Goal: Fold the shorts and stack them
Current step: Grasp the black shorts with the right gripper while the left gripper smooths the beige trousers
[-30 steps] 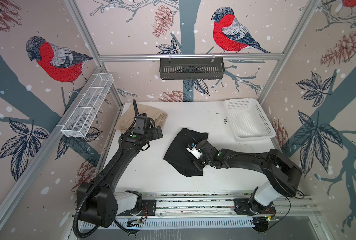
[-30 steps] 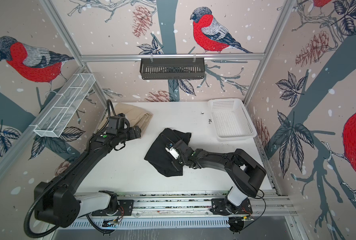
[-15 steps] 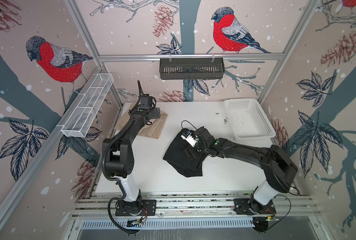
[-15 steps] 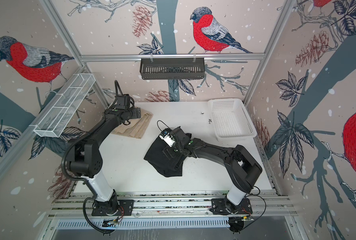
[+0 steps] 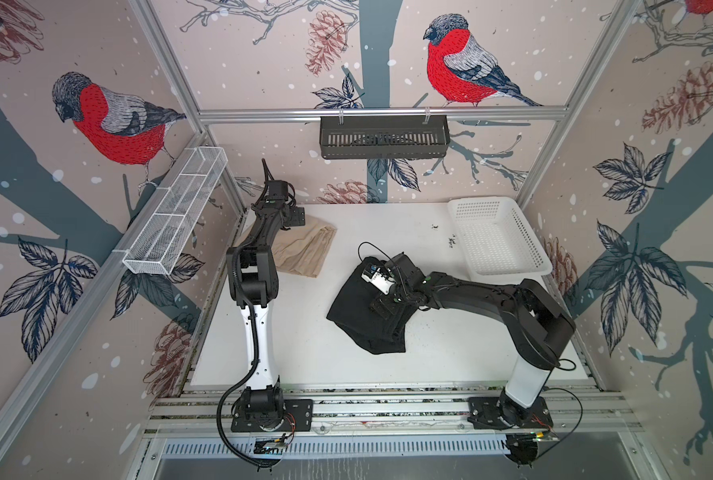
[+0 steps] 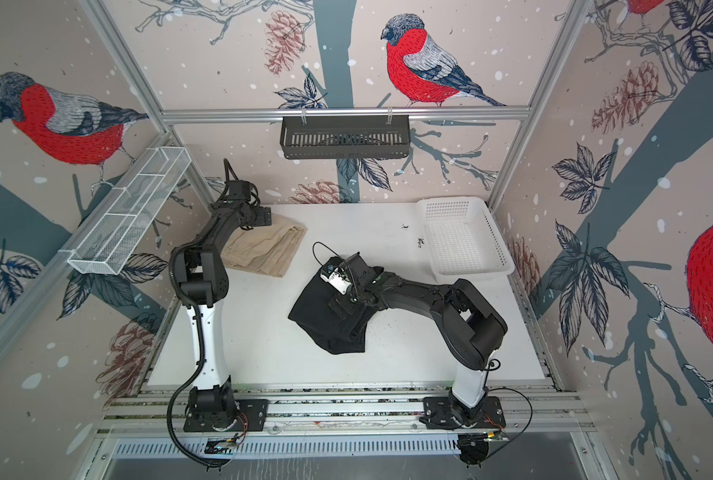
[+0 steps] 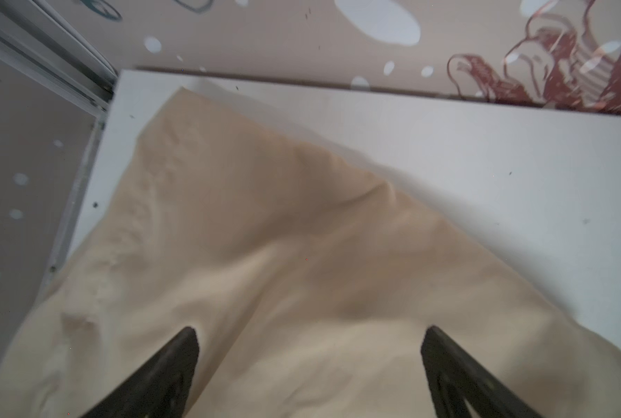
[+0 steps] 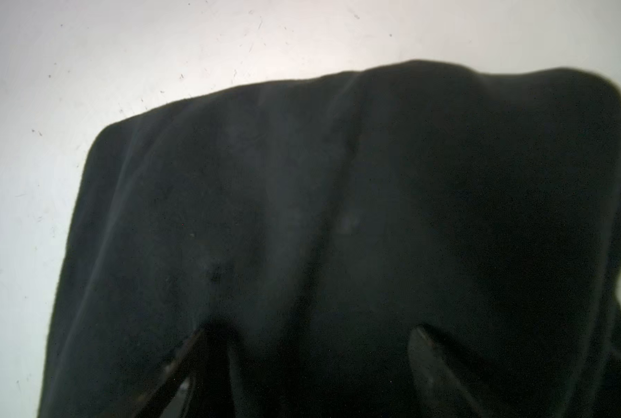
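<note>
Tan shorts (image 5: 304,253) look folded far left, black shorts (image 5: 346,313) roughly folded mid tabletop (image 5: 304,357), well apart; left claw (image 7: 309,331) and right claw (image 8: 310,331) hang released, empty, with stacking not yet done.

The left arm (image 5: 257,332) rises from the near edge of the worktop (image 5: 304,357), folds at the elbow and reaches into the far left corner, its left gripper (image 7: 310,334) angled down with jaws spread wide. The right arm (image 5: 475,291) stretches low from the near right corner toward the middle, the right gripper (image 8: 305,336) likewise parted.
</note>
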Controlling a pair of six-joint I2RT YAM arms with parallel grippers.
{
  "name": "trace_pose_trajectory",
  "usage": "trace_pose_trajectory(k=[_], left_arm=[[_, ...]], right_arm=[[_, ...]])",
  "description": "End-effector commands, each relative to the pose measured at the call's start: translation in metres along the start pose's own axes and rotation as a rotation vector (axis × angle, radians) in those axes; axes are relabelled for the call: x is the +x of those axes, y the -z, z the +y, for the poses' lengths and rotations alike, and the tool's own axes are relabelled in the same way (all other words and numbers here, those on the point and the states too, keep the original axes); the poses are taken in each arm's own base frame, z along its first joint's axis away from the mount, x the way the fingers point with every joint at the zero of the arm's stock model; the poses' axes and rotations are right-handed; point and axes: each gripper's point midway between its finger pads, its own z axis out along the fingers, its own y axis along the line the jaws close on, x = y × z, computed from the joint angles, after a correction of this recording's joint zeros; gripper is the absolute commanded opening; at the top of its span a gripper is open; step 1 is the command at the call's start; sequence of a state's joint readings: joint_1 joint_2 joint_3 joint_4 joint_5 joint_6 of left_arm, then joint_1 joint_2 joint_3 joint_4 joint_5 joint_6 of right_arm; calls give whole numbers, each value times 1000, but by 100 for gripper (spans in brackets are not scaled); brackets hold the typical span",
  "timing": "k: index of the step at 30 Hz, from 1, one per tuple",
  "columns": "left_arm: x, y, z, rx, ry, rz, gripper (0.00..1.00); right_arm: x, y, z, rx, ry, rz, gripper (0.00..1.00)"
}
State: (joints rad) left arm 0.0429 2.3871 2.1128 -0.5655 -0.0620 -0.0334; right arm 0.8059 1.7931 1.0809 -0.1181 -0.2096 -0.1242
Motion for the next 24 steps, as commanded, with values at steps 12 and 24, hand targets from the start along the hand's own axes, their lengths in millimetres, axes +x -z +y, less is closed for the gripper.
trace_pose_trajectory(k=[12,24], left_arm=[[99,-1,-16,114,149,226,96],[195,68,-63,284,485,261,96]], right_arm=[[40,22,-77,172,-403,-35,89],[68,57,-73,190,-646,-152,86]])
